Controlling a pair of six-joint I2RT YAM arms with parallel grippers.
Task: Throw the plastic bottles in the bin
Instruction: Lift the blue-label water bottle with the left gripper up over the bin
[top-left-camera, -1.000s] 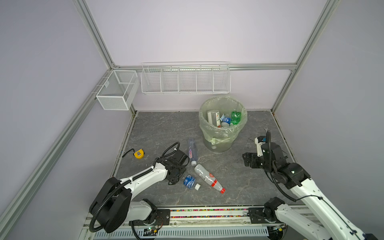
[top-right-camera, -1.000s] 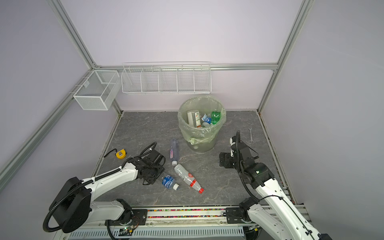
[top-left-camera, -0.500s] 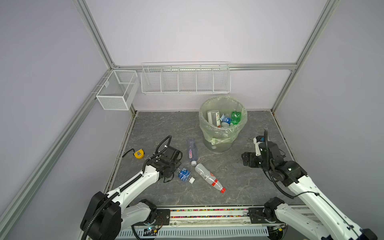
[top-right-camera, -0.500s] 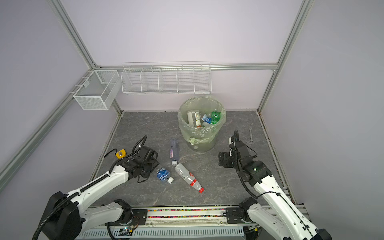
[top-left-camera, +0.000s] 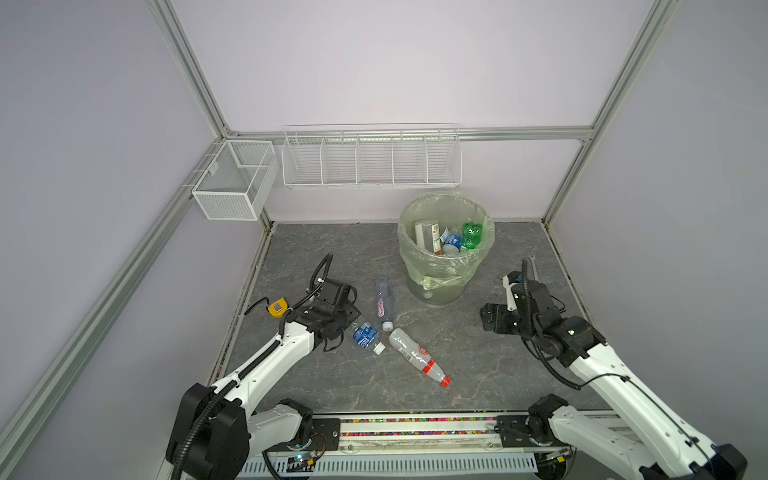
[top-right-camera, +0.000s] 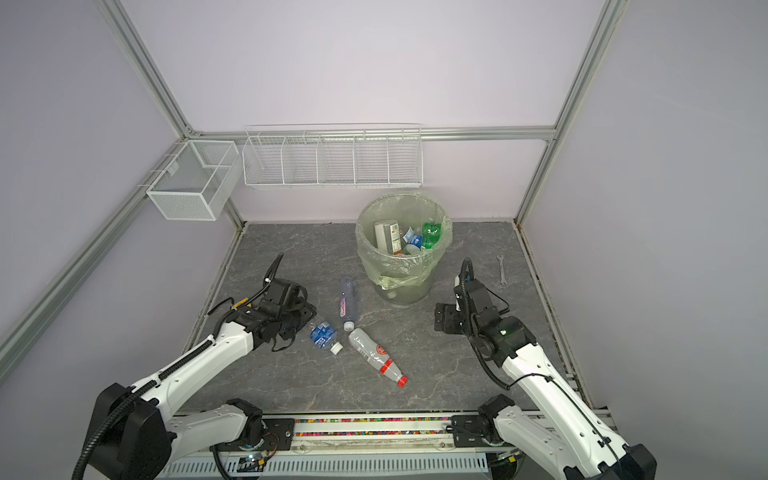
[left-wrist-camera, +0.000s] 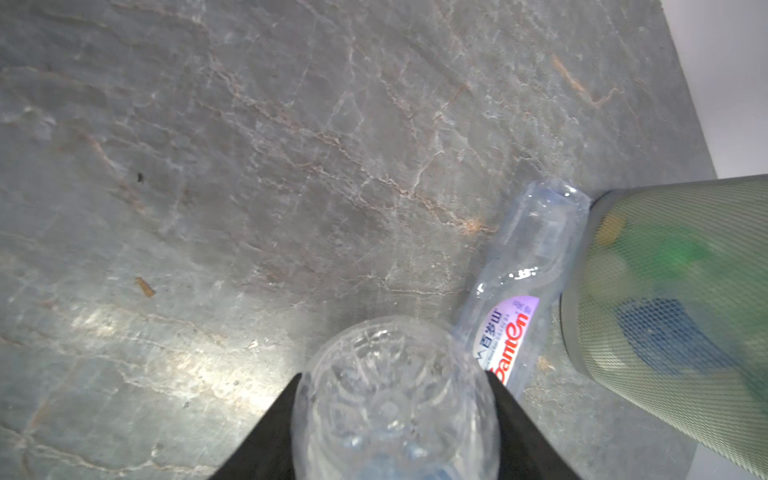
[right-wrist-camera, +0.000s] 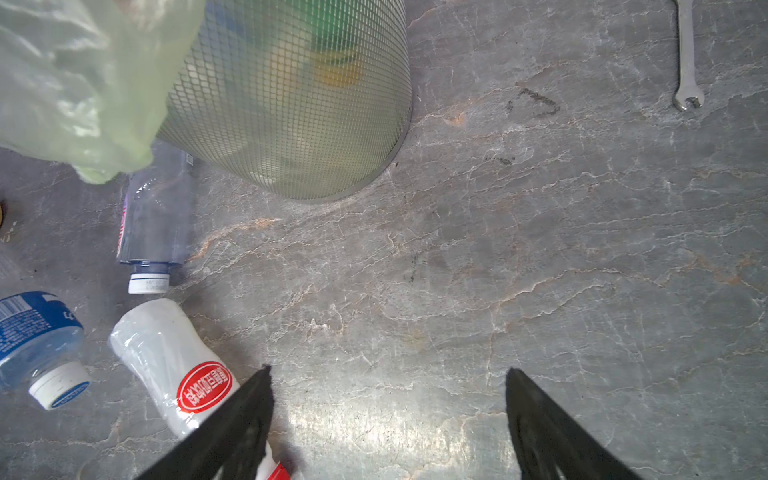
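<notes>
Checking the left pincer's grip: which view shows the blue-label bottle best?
Left wrist view: the blue-label bottle is close up, base gripped by the left pincer. Both top views show it small, from above; the right wrist view catches only label and cap.

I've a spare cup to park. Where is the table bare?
Bare: the back left corner, between the left wall and the bin; the front right, between the white bottle and the right end effector. Crowded: the middle, where the purple-label bottle, the white bottle and the blue-label bottle gripped by the left end effector lie close.
</notes>
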